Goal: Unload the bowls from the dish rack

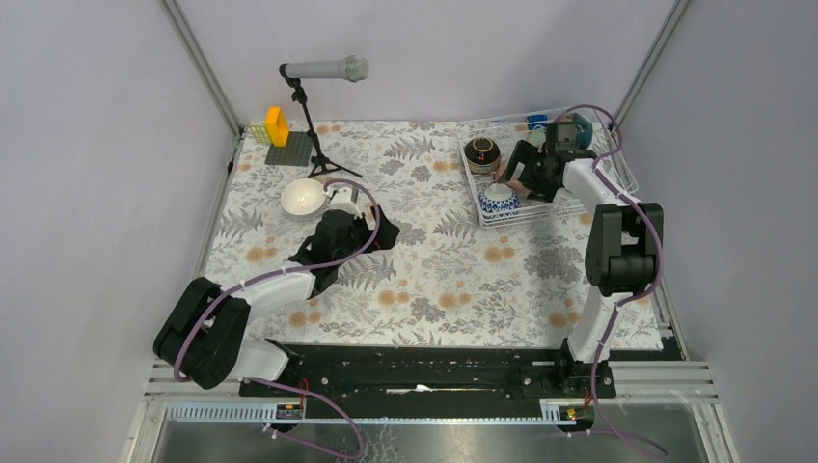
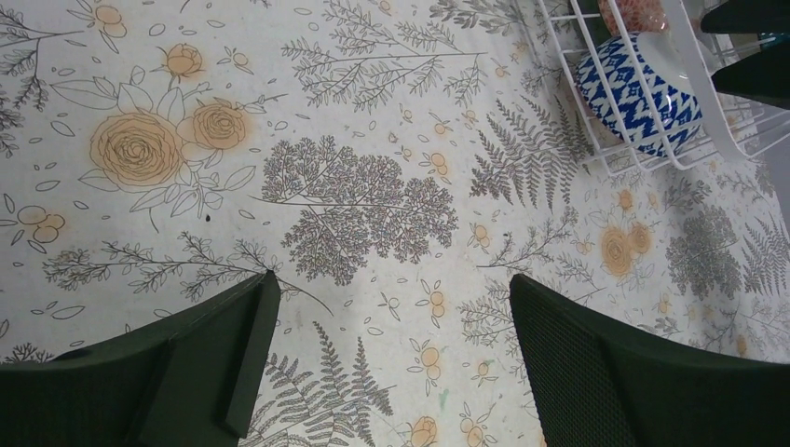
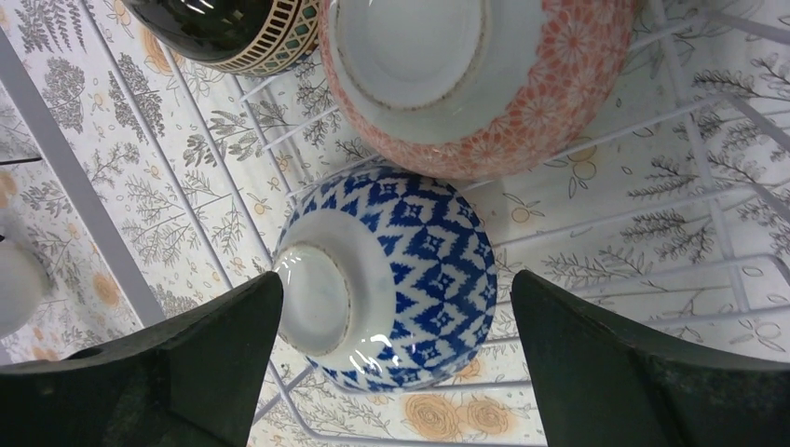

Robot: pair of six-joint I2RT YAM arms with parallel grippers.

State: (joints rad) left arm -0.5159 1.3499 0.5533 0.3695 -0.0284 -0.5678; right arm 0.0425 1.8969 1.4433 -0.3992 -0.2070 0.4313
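Bowl (image 1: 499,201), blue-and-white patterned, lying foot-up at the near left corner of the dish rack (image 1: 470,178), which stands at the table's far right corner. Right gripper (image 3: 395,284) hangs over it, fingers wide to either side. It is judged best lowered squarely, closed across the belly, then lifted straight up, clear of the pink bowl (image 3: 484,84) just beside and the rack's rim. Left gripper (image 2: 391,284), fingers wide and empty, hovers over tablecloth (image 2: 354,205). No writing or brand is legible.

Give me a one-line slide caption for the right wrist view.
Right gripper, jaws open, over the blue-and-white bowl lying foot-up in the dish rack, beside a pink bowl.
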